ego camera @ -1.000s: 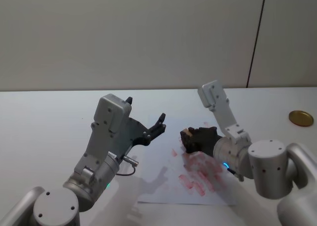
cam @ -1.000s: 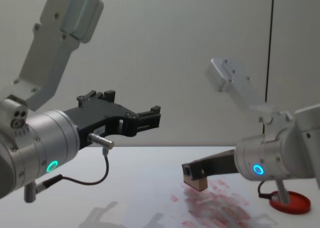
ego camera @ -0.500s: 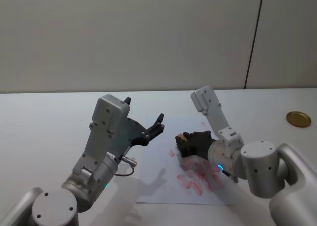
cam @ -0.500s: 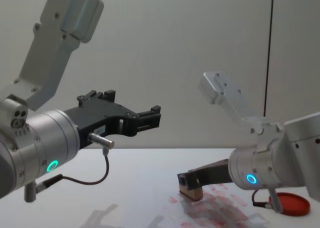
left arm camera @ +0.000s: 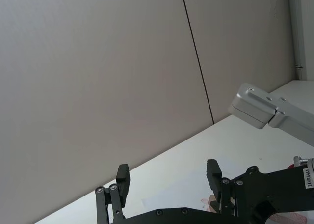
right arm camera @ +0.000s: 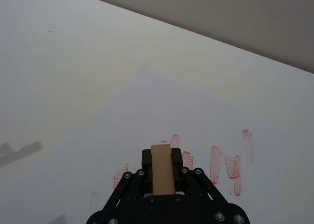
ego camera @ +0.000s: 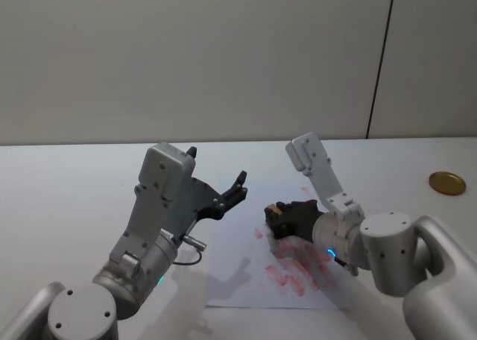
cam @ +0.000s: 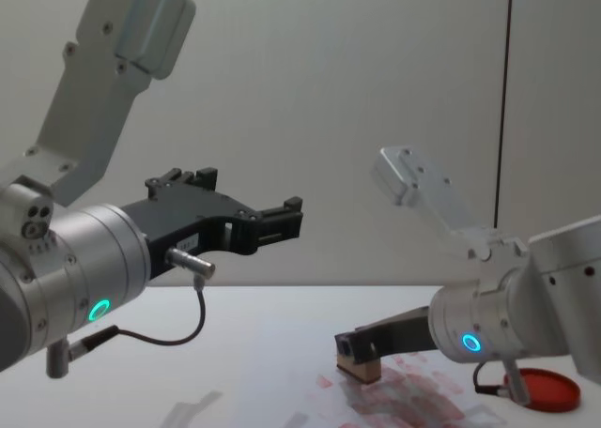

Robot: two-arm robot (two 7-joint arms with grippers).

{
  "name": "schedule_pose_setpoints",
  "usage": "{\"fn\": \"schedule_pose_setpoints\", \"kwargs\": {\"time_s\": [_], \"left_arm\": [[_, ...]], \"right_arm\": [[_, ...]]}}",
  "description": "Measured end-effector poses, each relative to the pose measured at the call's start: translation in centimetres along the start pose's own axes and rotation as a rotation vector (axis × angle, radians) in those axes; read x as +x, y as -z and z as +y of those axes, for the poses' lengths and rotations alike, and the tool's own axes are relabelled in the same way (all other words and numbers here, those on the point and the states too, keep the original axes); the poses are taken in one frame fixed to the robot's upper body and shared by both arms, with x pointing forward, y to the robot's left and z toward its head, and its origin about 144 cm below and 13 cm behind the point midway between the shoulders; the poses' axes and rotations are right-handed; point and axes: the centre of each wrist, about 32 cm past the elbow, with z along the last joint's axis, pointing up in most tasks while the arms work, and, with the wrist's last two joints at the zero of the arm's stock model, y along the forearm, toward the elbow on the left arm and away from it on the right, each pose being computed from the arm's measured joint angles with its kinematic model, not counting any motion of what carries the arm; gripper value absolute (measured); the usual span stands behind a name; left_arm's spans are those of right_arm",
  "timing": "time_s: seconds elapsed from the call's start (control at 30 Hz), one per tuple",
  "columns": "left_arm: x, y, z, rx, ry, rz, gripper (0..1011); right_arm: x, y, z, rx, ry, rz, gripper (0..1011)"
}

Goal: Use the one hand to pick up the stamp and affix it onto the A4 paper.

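Right jaws clamp the stamp [right arm camera: 162,167] low at the A4 paper [right arm camera: 147,111]; left jaws gape empty.

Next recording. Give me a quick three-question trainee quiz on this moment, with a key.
1. True or false: the left claw stands open and empty above the table.
2. Where is the stamp? A) on the ink pad; B) gripped in the right claw over the A4 paper; C) lying loose on the table.
3. Fill in: the imprints on the paper are ___ in colour.

Key: 1 true; 2 B; 3 red.
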Motion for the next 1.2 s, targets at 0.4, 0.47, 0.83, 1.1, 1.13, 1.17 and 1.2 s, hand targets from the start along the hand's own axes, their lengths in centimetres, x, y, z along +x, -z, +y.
{"fn": "schedule_pose_setpoints", "kwargs": {"time_s": [0.4, 0.47, 0.83, 1.1, 1.13, 1.17, 1.2], "left_arm": [[0.0, 0.0, 0.0, 0.0, 0.0, 0.0, 993], [0.0, 0.0, 0.0, 0.0, 0.0, 0.0, 993], [0.0, 0.0, 0.0, 0.0, 0.0, 0.0, 993], [0.0, 0.0, 0.0, 0.0, 0.0, 0.0, 993], [0.0, 0.0, 0.0, 0.0, 0.0, 0.0, 993], [0.0, 0.0, 0.0, 0.0, 0.0, 0.0, 993], [0.0, 0.0, 0.0, 0.0, 0.0, 0.0, 993]], "right_arm": [[0.21, 0.37, 0.5, -0.025, -0.002, 0.007, 213], [0.22, 0.42, 0.56, -0.028, -0.003, 0.008, 213], [0.26, 0.58, 0.74, -0.037, -0.004, 0.011, 213], [0.19, -0.09, 0.17, 0.002, 0.011, -0.004, 213], [0.16, -0.24, 0.0, 0.015, 0.016, -0.008, 213], [0.14, -0.31, -0.09, 0.021, 0.018, -0.011, 213], [0.1, -0.29, -0.18, 0.025, 0.02, -0.013, 213]]}}
